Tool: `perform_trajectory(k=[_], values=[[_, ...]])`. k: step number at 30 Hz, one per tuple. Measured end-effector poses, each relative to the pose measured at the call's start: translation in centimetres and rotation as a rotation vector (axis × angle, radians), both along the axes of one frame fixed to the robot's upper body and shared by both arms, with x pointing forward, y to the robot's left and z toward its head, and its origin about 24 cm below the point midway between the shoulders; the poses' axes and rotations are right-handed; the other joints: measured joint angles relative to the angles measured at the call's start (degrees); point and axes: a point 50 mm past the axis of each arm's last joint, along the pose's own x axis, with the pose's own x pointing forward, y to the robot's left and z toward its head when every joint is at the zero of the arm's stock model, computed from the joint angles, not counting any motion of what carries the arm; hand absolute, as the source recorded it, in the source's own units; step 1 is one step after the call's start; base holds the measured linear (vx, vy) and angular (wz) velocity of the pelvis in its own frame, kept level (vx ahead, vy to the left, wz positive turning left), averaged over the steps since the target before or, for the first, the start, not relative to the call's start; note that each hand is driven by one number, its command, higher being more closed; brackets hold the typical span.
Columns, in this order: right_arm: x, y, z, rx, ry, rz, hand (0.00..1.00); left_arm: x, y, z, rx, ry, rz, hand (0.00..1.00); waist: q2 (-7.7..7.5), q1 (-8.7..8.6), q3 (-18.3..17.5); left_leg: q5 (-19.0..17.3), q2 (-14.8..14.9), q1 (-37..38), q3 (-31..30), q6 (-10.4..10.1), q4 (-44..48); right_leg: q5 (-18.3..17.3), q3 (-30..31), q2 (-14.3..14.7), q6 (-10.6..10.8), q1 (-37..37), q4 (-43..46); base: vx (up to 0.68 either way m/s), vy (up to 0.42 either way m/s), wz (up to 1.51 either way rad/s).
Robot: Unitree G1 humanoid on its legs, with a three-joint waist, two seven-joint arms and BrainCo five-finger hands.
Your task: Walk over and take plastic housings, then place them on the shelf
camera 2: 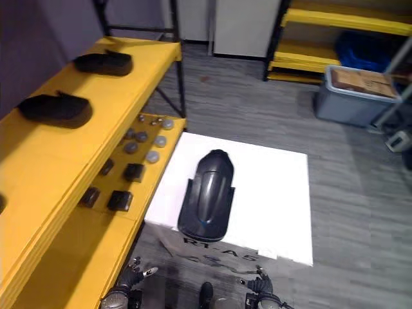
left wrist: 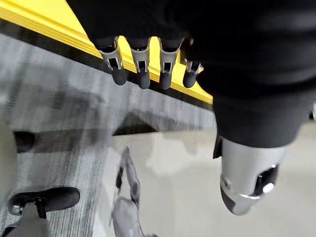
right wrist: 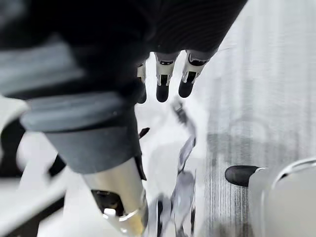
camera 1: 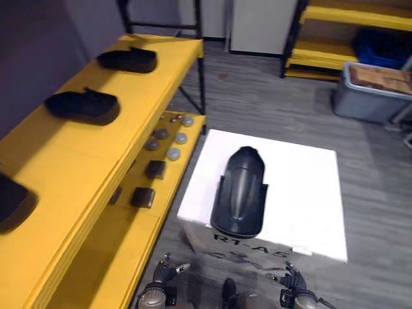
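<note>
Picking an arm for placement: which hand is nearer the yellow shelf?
Left. The left hand hangs just beside the lower edge of the yellow shelf. The right hand is farther off, in front of the white box near its right corner.

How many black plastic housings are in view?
4 housings: three atop the yellow shelf, nearest cut off at the edge; one on the white box. More may lie outside view.

A glossy black plastic housing [camera 1: 239,193], long and domed like a fender, lies flat on the white box [camera 1: 302,193] straight ahead of me, narrower rounded end pointing away. On my left, the yellow shelf [camera 1: 64,161] carries three dark ones well apart in a row: far housing [camera 1: 127,60], middle housing [camera 1: 84,106], near housing [camera 1: 9,203].
</note>
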Motion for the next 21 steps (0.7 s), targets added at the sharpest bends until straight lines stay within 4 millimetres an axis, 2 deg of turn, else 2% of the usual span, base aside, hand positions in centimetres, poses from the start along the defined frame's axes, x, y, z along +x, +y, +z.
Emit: perform_trajectory(k=[2,3,4,7,13,14,15,16,17,18,19,21], values=[[-0.9,-0.3,-0.2,0.007,0.016,-0.040,0.00,-0.5,0.1,-0.2,0.002,0.013,0.004,0.00,0.70,-0.17,-0.8,0.9,0.9,1.9,3.7,2.0,-2.5,0.9,3.5,1.4,0.4,1.0,-2.1,0.11,0.057,-1.07],[-1.3,-0.3,-0.4,0.010,0.024,-0.052,0.00,-0.4,0.1,-0.1,0.003,0.011,0.003,0.00,0.66,-0.34,-0.9,1.0,0.8,2.2,4.2,2.1,-3.4,1.7,4.3,1.6,0.5,1.1,-2.8,0.18,0.093,-0.80],[-2.2,-0.4,-0.6,0.013,0.047,-0.070,0.00,0.0,0.1,0.0,0.002,0.002,-0.001,0.00,0.64,-0.64,-1.0,1.4,0.7,3.0,5.4,2.8,-4.7,2.8,5.3,1.8,-0.4,1.6,-4.1,0.13,0.065,-0.40],[-3.2,-0.8,-0.8,0.019,0.060,-0.120,0.00,0.2,0.1,-0.1,0.004,0.008,-0.001,0.00,0.80,-1.26,-1.2,1.9,0.4,4.4,6.8,3.3,-6.6,4.6,7.6,2.1,-1.5,2.1,-6.4,0.19,0.122,-0.43],[-4.4,-1.2,-1.0,0.024,0.079,-0.173,0.00,-0.6,0.7,-0.5,0.012,0.037,0.017,0.00,0.84,-1.41,-3.0,2.9,-1.7,6.9,7.0,3.1,-5.4,5.2,10.6,0.6,-0.7,6.3,-9.8,0.11,0.147,-0.24],[-4.7,-1.8,-0.9,0.025,0.074,-0.228,0.00,-0.6,0.7,-0.5,0.011,0.038,0.015,0.00,0.56,-1.43,-3.1,3.6,-3.0,6.0,6.6,2.8,-2.9,5.2,10.8,-0.8,-0.7,7.0,-10.1,0.02,0.192,0.05],[-5.0,-2.3,-0.9,0.018,0.074,-0.270,0.00,-0.7,0.7,-0.5,0.009,0.039,0.015,0.00,-0.35,-1.27,-2.9,2.2,-3.4,5.2,6.6,3.8,-2.0,5.3,10.9,-2.4,-0.5,7.6,-10.3,-0.02,0.157,0.13],[-5.2,-2.8,-0.8,0.013,0.071,-0.304,0.00,-0.7,0.7,-0.5,0.008,0.039,0.016,0.00,-0.39,-1.19,-2.9,1.0,-3.2,5.2,6.7,4.3,-3.7,5.3,10.9,-2.9,-0.4,7.9,-10.3,-0.07,0.111,0.15],[-5.7,-4.0,-0.5,0.001,0.057,-0.381,0.00,-0.9,0.9,-0.6,0.007,0.039,0.029,0.00,0.26,-1.28,-3.5,3.6,-1.4,5.3,7.0,2.6,-9.7,5.4,10.5,-2.8,0.4,7.9,-10.4,-0.07,0.077,0.03],[-5.8,-4.8,-0.3,-0.013,0.044,-0.428,0.00,-1.5,1.4,-0.7,0.013,0.052,0.049,0.00,0.16,-0.72,-4.0,7.0,-0.9,5.5,7.8,3.8,-11.3,4.5,10.7,-3.0,2.1,8.3,-10.7,-0.07,0.090,-0.03],[-5.8,-5.2,0.0,-0.021,0.030,-0.446,0.00,-1.8,1.7,-0.8,0.019,0.058,0.058,0.00,0.33,-0.69,-4.4,7.1,-1.1,5.6,7.8,3.8,-11.3,4.6,10.7,-3.4,2.2,8.3,-10.6,-0.06,0.132,0.00],[-5.7,-7.4,1.5,-0.082,-0.056,-0.531,0.00,-2.7,2.5,-0.8,0.038,0.073,0.069,0.00,-0.42,-0.65,-5.0,7.1,-2.0,5.7,7.5,4.0,-12.0,4.4,10.6,-4.4,2.8,8.3,-10.5,-0.06,0.140,0.07]])
